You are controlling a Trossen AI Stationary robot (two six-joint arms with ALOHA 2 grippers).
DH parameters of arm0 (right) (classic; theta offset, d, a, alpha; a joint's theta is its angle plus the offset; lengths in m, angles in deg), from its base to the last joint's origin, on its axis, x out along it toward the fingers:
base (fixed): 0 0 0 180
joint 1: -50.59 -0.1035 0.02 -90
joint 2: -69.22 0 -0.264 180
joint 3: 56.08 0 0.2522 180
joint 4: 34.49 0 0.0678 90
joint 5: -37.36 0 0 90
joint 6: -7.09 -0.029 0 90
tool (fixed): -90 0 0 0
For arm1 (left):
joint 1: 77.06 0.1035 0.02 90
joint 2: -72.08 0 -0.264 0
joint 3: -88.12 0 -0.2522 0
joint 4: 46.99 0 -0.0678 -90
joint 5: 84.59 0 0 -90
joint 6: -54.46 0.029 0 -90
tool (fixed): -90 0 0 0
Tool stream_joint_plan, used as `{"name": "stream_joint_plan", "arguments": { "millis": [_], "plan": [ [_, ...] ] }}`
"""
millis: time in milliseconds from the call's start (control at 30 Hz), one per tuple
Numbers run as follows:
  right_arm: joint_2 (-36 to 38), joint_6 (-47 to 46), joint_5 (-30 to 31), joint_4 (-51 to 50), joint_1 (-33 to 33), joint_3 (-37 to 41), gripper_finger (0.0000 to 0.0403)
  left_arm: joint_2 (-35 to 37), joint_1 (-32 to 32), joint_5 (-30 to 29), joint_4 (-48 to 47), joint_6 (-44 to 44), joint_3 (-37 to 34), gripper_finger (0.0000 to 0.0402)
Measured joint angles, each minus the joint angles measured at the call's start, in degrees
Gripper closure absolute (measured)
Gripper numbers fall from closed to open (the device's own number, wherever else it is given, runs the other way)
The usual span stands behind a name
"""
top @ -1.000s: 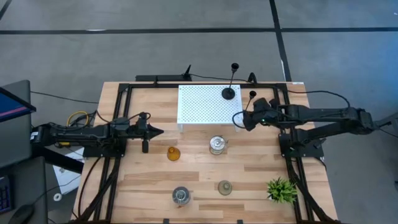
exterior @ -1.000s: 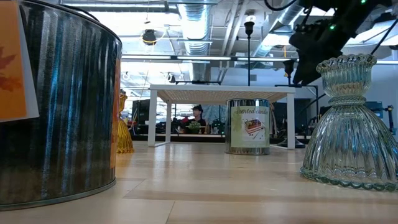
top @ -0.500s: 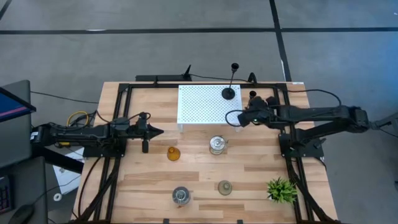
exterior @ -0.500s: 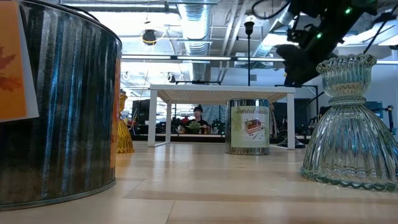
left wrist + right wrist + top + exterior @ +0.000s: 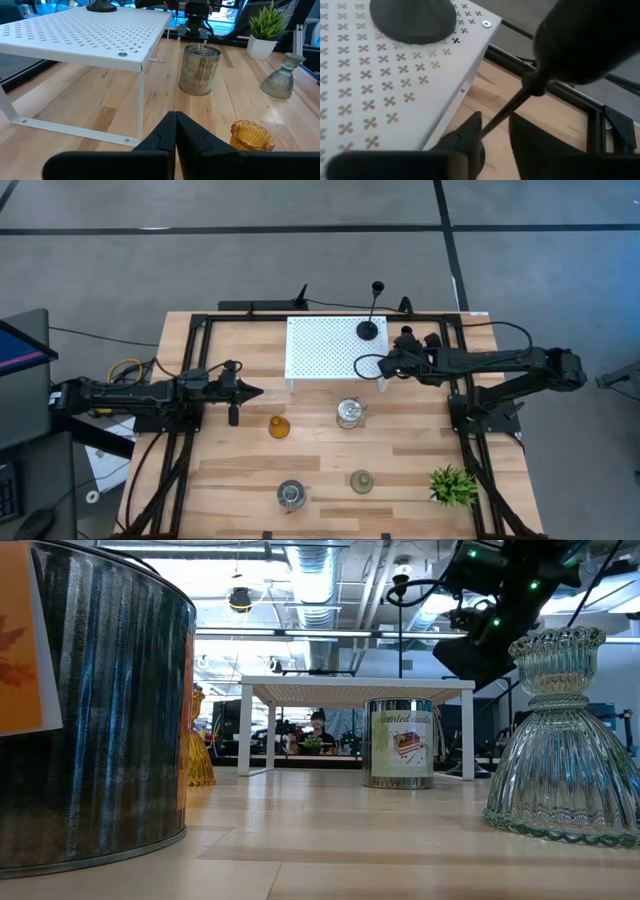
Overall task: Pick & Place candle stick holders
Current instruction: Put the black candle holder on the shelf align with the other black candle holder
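One black thin-stemmed holder point(image 5: 368, 330) stands on the white perforated stand point(image 5: 325, 348). A second black holder point(image 5: 406, 332) stands on the table by the stand's right edge. My right gripper point(image 5: 494, 125) slants down at it with a gap between its fingers, and the thin stem point(image 5: 506, 109) runs through that gap below the dark cup point(image 5: 580, 40). The amber holder point(image 5: 278, 426), two silvery jars point(image 5: 349, 413) point(image 5: 290, 494) and the grey-green glass holder point(image 5: 361, 481) stand on the table. My left gripper point(image 5: 250, 391) waits shut at the left, holding nothing. My right gripper has the second black holder's stem point(image 5: 492, 122) between its fingers, low down below the cup, with the fingers lying across the upright stem. The stem runs close along one finger point(image 5: 472, 132) and stands apart from the other. I cannot tell whether it touches.
A spiky green plant point(image 5: 452, 483) stands at the near right corner. The stand's right edge point(image 5: 465, 90) lies right beside my right gripper. Dark frame rails point(image 5: 455, 330) run along the table's sides. Bare wood lies between the amber holder and the near jar.
My right gripper has moved toward the table's left edge and down, tipping further downward, until it is at the second black holder beside the stand. The holder has stayed where it was.
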Motion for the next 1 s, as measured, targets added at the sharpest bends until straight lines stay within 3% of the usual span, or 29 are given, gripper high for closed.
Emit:
{"name": "stream_joint_plan", "arguments": {
  "millis": [233,500,833,1000],
  "plan": [
    [1.59,1.94,0.98,0.35,-0.07,0.00,0.0395,-0.02,0.00,-0.02,0.00,0.00,0.00,0.0396],
    [5.72,4.51,0.92,0.02,-0.17,0.00,0.0398,-0.01,0.00,-0.01,0.00,0.01,0.00,0.0396],
    [17.95,10.31,-0.98,-0.74,-0.17,0.00,0.0401,-0.02,0.00,0.00,0.00,0.00,0.00,0.0396],
    [21.96,10.53,-0.82,-7.98,-0.17,-3.97,0.0402,-0.01,0.00,0.00,0.00,0.00,0.00,0.0396]
  ]
}}
